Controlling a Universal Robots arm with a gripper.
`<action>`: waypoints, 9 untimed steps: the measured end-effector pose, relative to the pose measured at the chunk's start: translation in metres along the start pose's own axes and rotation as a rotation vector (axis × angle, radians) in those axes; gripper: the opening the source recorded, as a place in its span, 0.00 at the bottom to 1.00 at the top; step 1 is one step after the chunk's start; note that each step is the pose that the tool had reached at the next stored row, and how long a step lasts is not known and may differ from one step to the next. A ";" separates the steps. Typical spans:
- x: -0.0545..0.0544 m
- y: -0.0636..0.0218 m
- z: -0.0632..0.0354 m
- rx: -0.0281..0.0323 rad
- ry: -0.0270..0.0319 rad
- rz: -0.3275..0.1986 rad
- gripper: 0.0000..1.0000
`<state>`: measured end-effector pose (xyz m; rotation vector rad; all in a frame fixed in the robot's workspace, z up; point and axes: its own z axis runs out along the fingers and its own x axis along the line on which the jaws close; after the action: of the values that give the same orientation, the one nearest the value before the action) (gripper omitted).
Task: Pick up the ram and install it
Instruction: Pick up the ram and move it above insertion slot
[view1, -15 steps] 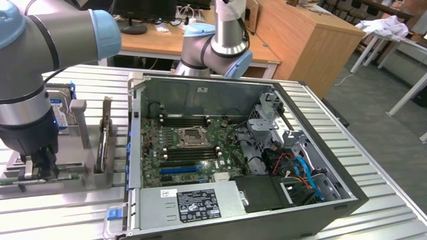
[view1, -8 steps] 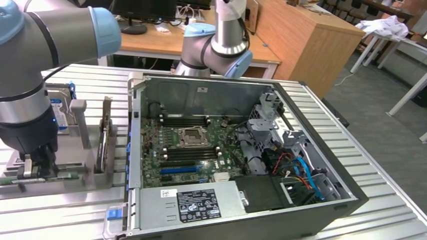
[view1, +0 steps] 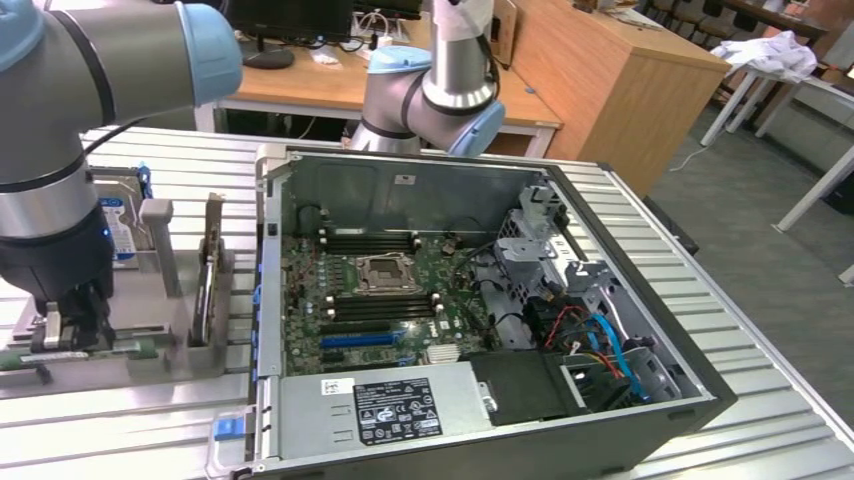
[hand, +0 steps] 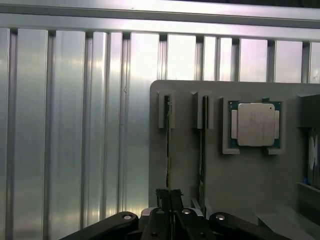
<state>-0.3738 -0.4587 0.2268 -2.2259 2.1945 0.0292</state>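
- two green sticks stand on edge at the grey holder (hand: 240, 180), and the ram (hand: 168, 145) we want is the one further from the cpu chip (hand: 255, 124); the second stick (hand: 202, 150) sits between them
- the pincer (hand: 169, 194) is right down on that ram, fingers drawn together with the board's thin edge running straight in between them, so i'd call that clamped on the ram
- the ram's far end is just above its holder slot, so it looks gripped and already slightly lifted
- in the exterior view the pincer (view1: 64, 335) hangs low over the holder at the exterior view's left, well apart from the open computer case (view1: 400, 180)
- on the motherboard (view1: 400, 300) i see no green stick standing in the dark memory slots (view1: 380, 242), so by my reckoning the pick is only at the early lift stage and the whole install is left
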 end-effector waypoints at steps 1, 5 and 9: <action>0.000 0.0000 -0.0008 0.0000 0.0000 0.000 0.11; 0.000 0.0000 -0.0035 0.0000 0.0000 0.000 0.11; 0.000 0.0000 -0.0058 -0.0001 0.0000 0.000 0.11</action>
<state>-0.3737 -0.4587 0.2326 -2.2260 2.1946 0.0293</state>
